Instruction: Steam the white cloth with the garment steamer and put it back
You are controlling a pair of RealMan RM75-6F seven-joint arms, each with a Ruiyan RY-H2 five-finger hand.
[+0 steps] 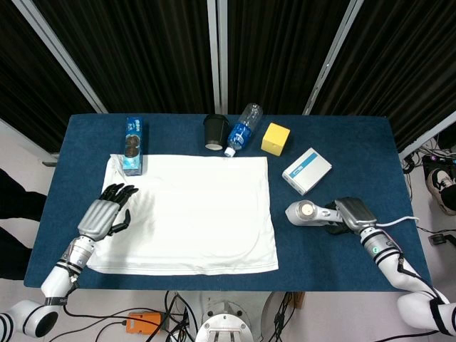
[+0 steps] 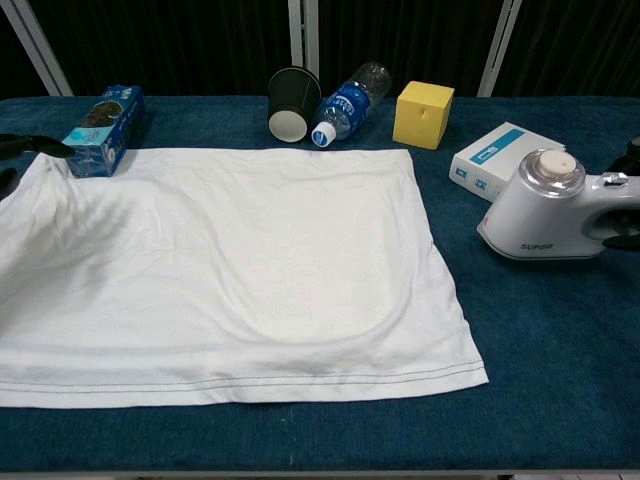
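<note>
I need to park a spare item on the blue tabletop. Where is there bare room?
Bare patches: the far right corner beyond the white box, and the far left corner left of the cookie box. The back edge is crowded by cup, bottle and yellow cube. The cloth fills the middle; the steamer sits near right.

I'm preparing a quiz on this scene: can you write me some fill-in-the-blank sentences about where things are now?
1. The steamer stands on the bare table, to the ____ of the cloth in both views.
2. The right hand grips the steamer by its ____.
3. The bottle lies between the black cup and the ____ cube.
4. The snack box rests on the cloth's far ____ corner.

Missing words: right; handle; yellow; left
</note>
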